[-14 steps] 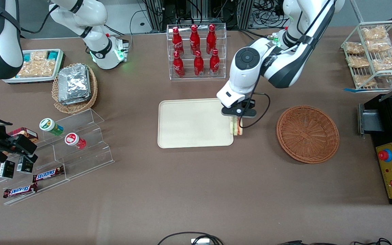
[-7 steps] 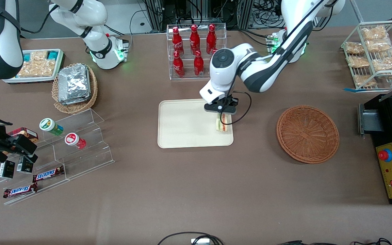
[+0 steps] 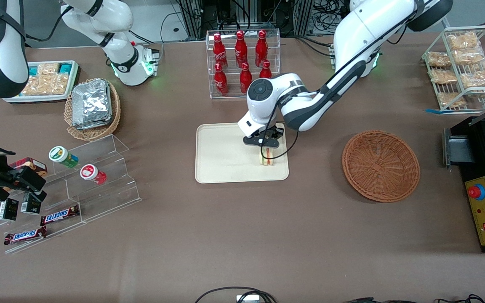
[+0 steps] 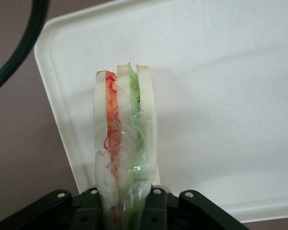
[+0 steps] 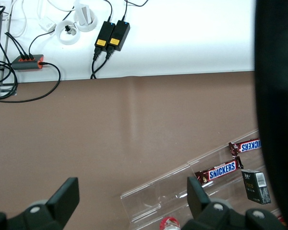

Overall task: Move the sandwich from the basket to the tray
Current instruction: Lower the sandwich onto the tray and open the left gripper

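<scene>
My left gripper (image 3: 266, 148) is over the cream-beige tray (image 3: 221, 153), near the tray's end toward the basket, shut on the sandwich (image 3: 267, 158). The sandwich (image 4: 125, 143) is a plastic-wrapped wedge of white bread with orange, red and green layers, held upright between the black fingers (image 4: 156, 203) above the tray (image 4: 221, 96). I cannot tell whether its lower edge touches the tray. The reddish-brown wicker basket (image 3: 380, 165) sits empty toward the working arm's end of the table.
A clear rack of red bottles (image 3: 242, 63) stands farther from the front camera than the tray. A tan basket of foil packs (image 3: 92, 108), a white snack tray (image 3: 44, 82) and acrylic steps with snacks (image 3: 78, 185) lie toward the parked arm's end. A black control box (image 3: 484, 185) is beside the basket.
The gripper carried the sandwich from the tray's edge nearest the basket to a spot over the tray's surface, and the arm swung with it toward the parked arm's end.
</scene>
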